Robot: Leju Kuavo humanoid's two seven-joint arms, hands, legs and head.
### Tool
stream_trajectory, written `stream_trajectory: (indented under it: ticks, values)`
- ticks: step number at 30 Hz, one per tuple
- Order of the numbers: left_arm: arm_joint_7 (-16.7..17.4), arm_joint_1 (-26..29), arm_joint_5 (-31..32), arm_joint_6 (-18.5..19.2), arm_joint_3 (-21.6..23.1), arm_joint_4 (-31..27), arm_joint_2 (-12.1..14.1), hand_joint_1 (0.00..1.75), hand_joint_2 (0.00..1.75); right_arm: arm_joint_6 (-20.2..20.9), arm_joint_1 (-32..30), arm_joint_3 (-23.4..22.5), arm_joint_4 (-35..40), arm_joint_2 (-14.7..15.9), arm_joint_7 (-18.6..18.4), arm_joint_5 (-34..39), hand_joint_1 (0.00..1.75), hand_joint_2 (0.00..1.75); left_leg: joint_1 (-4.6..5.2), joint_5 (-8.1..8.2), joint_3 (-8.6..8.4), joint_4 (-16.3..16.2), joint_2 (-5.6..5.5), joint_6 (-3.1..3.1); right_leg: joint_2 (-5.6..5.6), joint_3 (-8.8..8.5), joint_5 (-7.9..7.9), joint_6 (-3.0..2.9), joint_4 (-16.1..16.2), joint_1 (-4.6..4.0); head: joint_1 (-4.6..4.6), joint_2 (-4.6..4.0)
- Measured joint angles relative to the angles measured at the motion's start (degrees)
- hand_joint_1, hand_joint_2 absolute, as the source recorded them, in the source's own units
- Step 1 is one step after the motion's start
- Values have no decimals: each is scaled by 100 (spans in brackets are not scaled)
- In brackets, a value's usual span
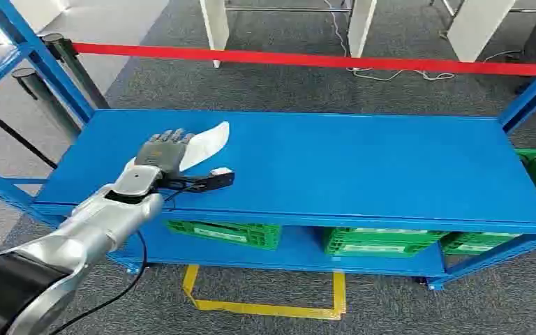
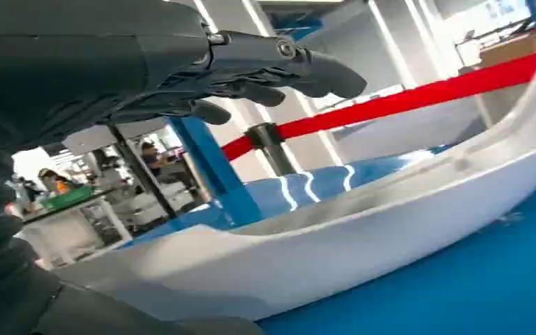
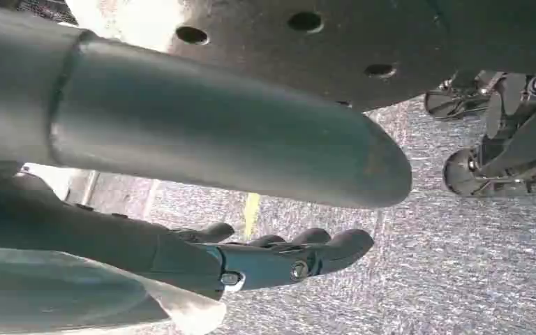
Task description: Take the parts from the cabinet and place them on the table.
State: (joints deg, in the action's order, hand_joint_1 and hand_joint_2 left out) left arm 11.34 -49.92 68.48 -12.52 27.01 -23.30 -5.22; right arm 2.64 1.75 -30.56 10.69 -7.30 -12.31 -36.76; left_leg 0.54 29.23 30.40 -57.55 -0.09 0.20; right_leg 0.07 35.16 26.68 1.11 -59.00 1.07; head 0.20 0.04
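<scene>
The left hand (image 1: 164,155) rests over a white plastic part (image 1: 208,143) on the blue table top (image 1: 363,167). Its fingers (image 2: 279,66) arch loosely above it, thumb below. The right hand (image 3: 272,258) hangs with straight fingers, holding nothing. Letting go seems left to do.

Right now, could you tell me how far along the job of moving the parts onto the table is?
Nothing looks finished yet. In hand: the left hand is over a white curved part low on the blue table top; the left wrist view shows its fingers above the part, so whether it is released is unclear. The right hand hangs open over the carpet. Left: green crates sit on the shelf below, contents not visible.
</scene>
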Motion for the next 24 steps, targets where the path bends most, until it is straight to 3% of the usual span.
stream_trajectory:
  ticks: [11, 12, 13, 24]
  values:
    - [94, 0, 44, 57, -44, 109, 96, 0, 175, 0, 5, -44, 2, -2, 2, -13, 0, 0, 2, 0, 0, 0, 0, 0, -1, -2, 0, 0, 0, 2, 2, 0]
    - [118, 0, 81, 59, -46, 118, 113, 73, 175, 0, 6, -46, 2, -2, 2, -24, 0, 0, 2, 0, 0, 0, 0, 0, 0, -2, 0, 0, 0, 2, 0, 0]
    - [127, 1, 96, 61, -46, 127, 129, 175, 175, 0, 5, -48, 2, -2, 0, -30, 0, 0, 2, 0, -1, 0, 0, 0, 0, -2, 0, 0, 0, 2, 2, 0]
    - [149, 2, 142, 68, -122, 170, 210, 175, 175, 0, 7, -59, 2, -2, 2, -81, 0, 0, 1, 0, -1, 0, 0, 0, 0, -2, 0, 0, 0, 1, 2, 0]
